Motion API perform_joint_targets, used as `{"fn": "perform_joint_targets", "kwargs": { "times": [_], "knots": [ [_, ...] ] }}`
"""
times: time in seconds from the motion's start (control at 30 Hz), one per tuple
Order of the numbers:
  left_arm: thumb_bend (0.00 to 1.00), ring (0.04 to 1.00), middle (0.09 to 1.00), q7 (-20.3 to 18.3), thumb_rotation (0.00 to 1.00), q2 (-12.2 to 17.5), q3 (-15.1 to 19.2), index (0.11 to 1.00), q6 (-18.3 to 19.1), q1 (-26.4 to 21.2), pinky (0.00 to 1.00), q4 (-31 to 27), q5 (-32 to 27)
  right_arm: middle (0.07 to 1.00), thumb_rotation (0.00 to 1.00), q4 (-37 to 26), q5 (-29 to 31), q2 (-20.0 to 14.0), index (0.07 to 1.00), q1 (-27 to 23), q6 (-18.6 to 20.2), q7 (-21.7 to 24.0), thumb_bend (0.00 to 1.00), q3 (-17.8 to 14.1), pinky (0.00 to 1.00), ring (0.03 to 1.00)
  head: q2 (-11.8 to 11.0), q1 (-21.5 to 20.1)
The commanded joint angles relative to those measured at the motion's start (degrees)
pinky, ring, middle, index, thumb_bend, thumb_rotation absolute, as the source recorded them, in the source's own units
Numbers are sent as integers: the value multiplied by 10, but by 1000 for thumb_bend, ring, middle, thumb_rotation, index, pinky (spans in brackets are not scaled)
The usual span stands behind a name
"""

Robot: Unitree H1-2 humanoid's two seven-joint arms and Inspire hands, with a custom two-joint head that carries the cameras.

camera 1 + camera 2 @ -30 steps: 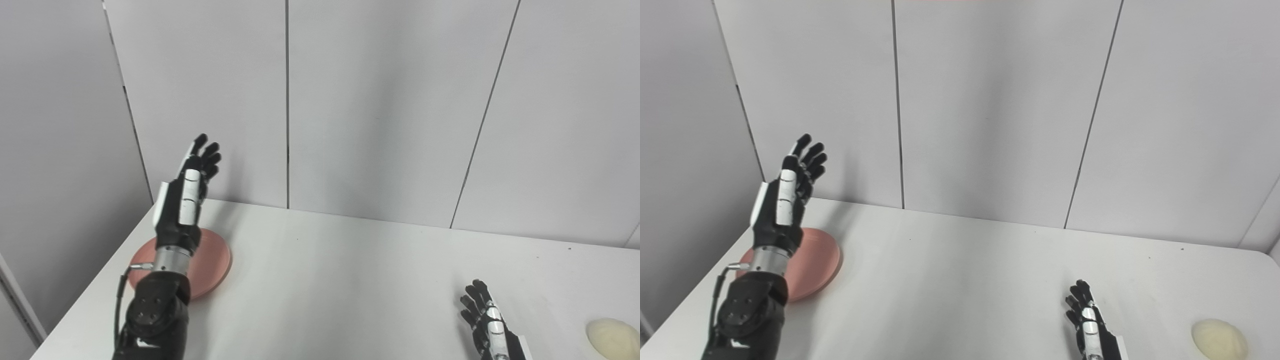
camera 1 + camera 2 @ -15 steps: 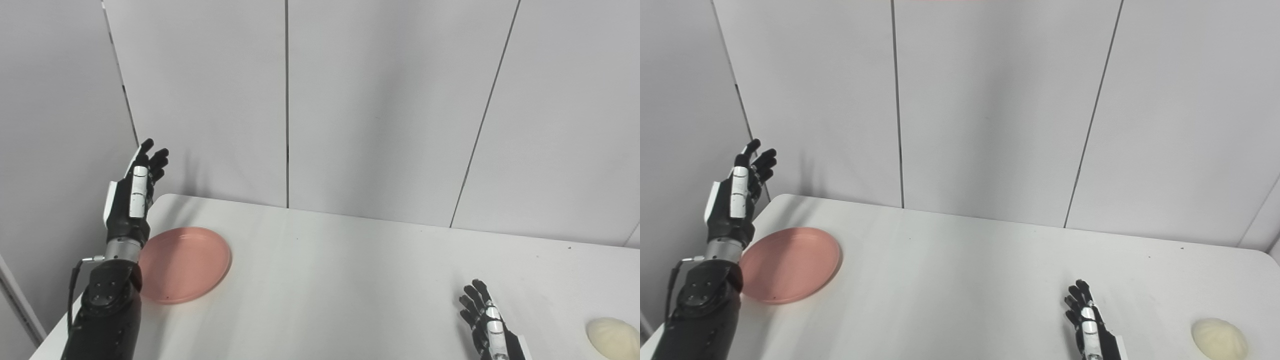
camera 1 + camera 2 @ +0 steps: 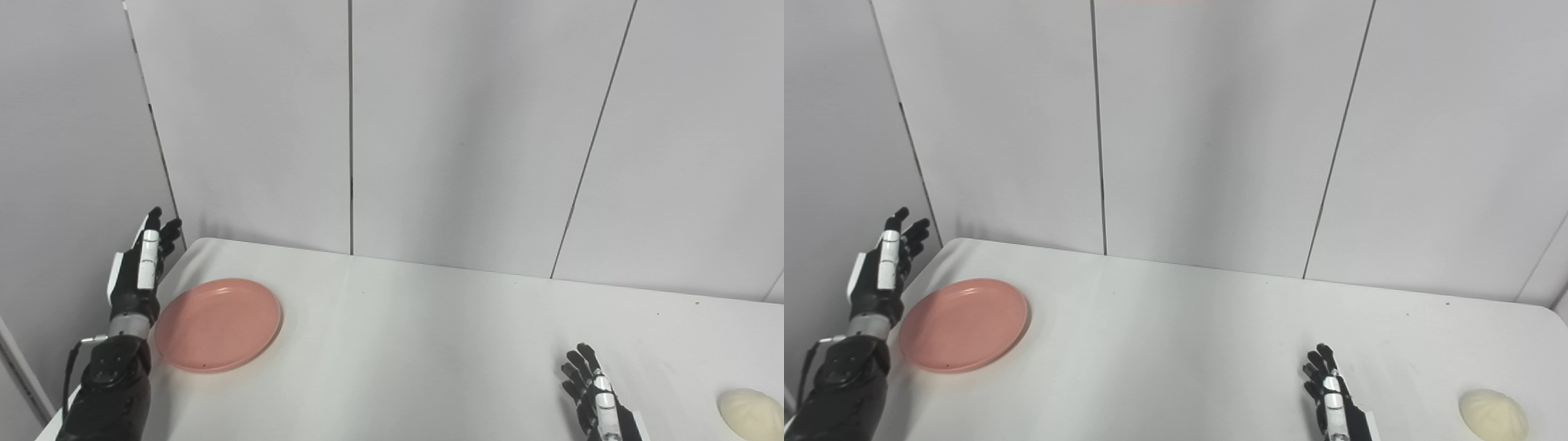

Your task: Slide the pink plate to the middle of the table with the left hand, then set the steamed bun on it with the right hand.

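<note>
At table's left edge: left hand (image 3: 136,271) has dropped lower and outward, fingers spread, holding nothing.
Pink plate (image 3: 218,324): now fully uncovered, unmoved.
Right hand (image 3: 595,397): unchanged, fingers apart, empty, near steamed bun (image 3: 750,414).

I'm looking at what seems a bare lab or test booth: a plain white table (image 3: 429,343) set against grey wall panels (image 3: 465,135) with dark seams, and no household or shop fittings anywhere.
</note>
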Motion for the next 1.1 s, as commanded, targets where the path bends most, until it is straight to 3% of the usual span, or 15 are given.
{"fn": "perform_joint_targets", "kwargs": {
  "times": [0.0,0.3,0.6,0.97,1.07],
  "knots": [
    [756,872,843,-9,1000,28,7,921,-31,-37,895,1,-13,933,1000,25,2,0,944,20,-5,4,511,0,941,923,1,1],
    [743,860,818,-20,1000,19,14,935,-53,-27,851,57,-28,938,1000,25,6,0,948,21,-5,4,519,-2,946,926,5,-2],
    [766,833,816,-3,1000,1,3,932,-47,-4,813,26,-16,940,1000,33,8,-1,948,17,-12,9,511,-1,947,927,6,-7],
    [763,849,817,-4,1000,11,8,933,-48,-2,846,37,-24,934,1000,39,12,-3,942,14,-14,13,507,-2,941,921,5,-7],
    [801,846,804,-8,1000,12,7,932,-46,0,833,39,-25,942,1000,40,14,-3,950,14,-15,14,499,-2,950,927,5,-8]
  ]
}}
